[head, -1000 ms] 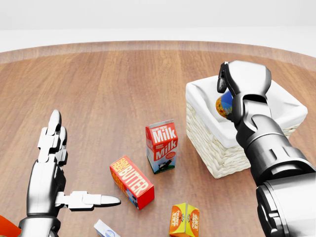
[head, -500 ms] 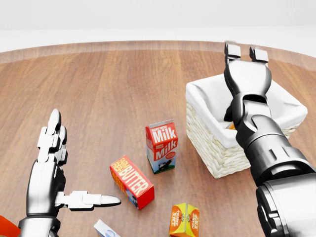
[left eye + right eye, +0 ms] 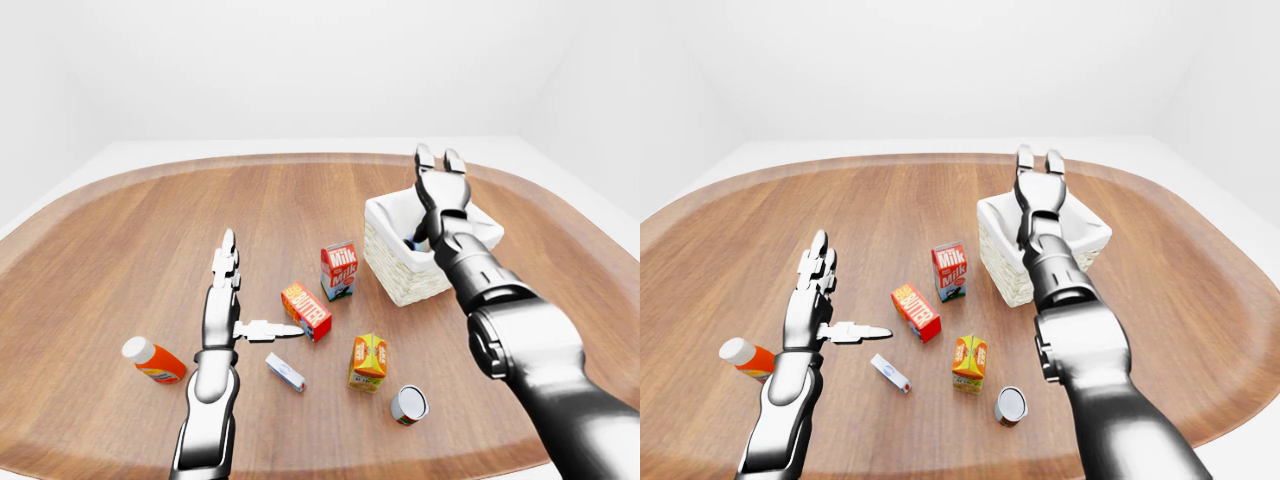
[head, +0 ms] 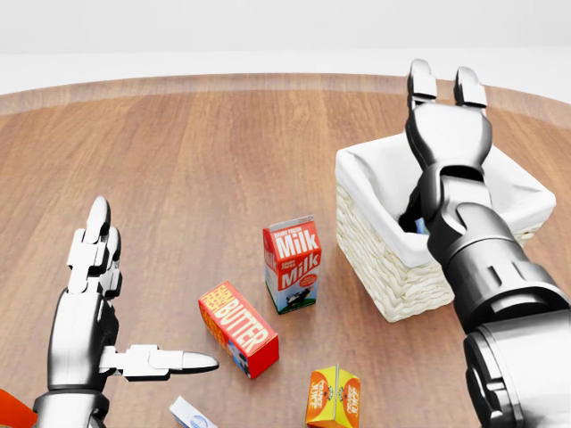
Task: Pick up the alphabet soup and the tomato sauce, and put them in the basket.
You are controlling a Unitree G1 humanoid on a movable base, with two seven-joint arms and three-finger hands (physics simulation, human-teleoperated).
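Observation:
My right hand (image 4: 443,82) stands open over the white-lined wicker basket (image 4: 373,207), fingers straight up and nothing in them. Just below the wrist, inside the basket, a blue bit of a can (image 4: 419,225) shows; the arm hides the rest of it. A second can (image 3: 408,404) with a red label and a silver lid lies on the table at the bottom of the left-eye view, far from both hands. My left hand (image 4: 156,285) hovers open at the lower left, thumb pointing right toward the butter box (image 4: 237,327).
A milk carton (image 4: 292,263) stands left of the basket. An orange juice carton (image 4: 333,398) and a small white-and-blue box (image 3: 285,371) lie lower down. An orange bottle (image 3: 153,361) with a white cap lies at the far left. The table's rounded edge runs along the top.
My right hand opened over the basket; the blue-and-orange can it held dropped inside. Its fingers have straightened upward. The left hand has not moved.

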